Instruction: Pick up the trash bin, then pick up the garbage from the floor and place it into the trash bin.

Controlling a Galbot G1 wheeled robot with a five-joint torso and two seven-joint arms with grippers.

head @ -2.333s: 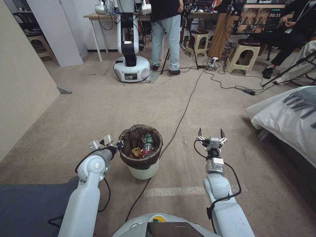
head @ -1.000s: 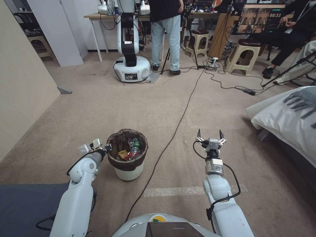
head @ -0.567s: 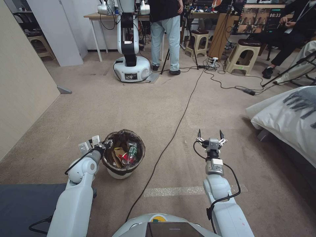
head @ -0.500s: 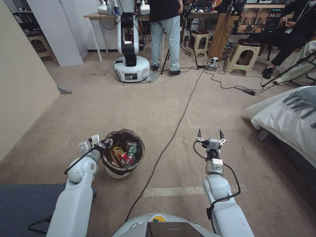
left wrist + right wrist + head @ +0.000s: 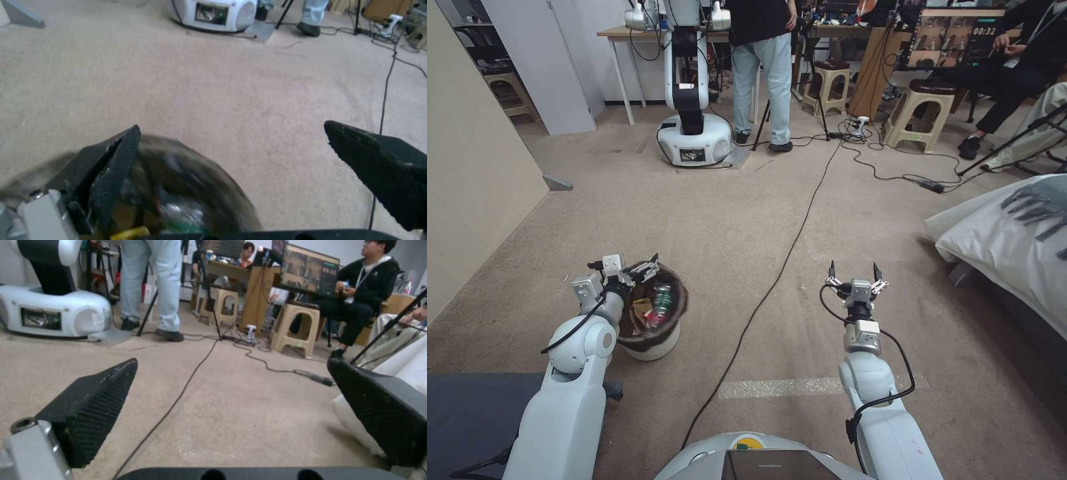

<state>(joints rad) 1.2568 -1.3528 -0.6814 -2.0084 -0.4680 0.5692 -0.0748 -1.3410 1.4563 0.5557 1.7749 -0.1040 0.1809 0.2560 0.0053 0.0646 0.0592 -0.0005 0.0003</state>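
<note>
Beige carpet covers the floor (image 5: 707, 220) of the room. At the left, the left hand (image 5: 639, 269) is beside the rim of the trash bin (image 5: 654, 337), its fingers (image 5: 116, 160) apart. The bin leans on the floor, with garbage (image 5: 652, 310) inside. For a good pick-up, the hand should probably close on the rim firmly (the liner may slip). At the right, the right hand (image 5: 854, 273) hangs low over the carpet, fingers apart, empty.

Head camera looks down; wrist cameras skim the carpet (image 5: 707, 220) forward.
</note>
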